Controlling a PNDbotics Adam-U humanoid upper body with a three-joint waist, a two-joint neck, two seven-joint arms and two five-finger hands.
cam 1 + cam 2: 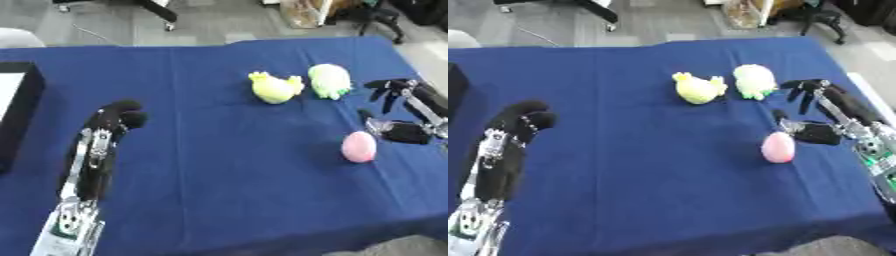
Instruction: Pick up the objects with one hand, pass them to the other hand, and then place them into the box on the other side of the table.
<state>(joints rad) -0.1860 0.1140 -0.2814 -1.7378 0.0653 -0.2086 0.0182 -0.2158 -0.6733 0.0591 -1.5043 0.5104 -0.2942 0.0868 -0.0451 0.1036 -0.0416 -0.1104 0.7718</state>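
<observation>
While the right hand (820,107) reaches in from the right edge of the counter (219,175), its fingers spread wide and holding nothing, the pink egg-shaped toy (778,147) lies just beside it, on the near left of the thumb; whether thumb and toy touch cannot be told. Taking that pink toy as the landmark, the pale green plush (754,80) sits beyond it and slightly to its left, close to the tips of the right hand's upper fingers but apart from them. Farther from the pink toy on the same far side, and more to the left, lies the yellow plush (698,88), just beside the green one with a thin strip of blue cloth between them. Well to the left of the pink toy, across a broad stretch of the blue cloth covering the counter, the left hand (118,117) stands above its forearm with its fingers curled at the top, gripping nothing. Farther left still, at the counter's edge, shows the dark wall of the box (24,107) with a pale inside. No brand, label or legible writing shows on the toys, the box or the cloth.
</observation>
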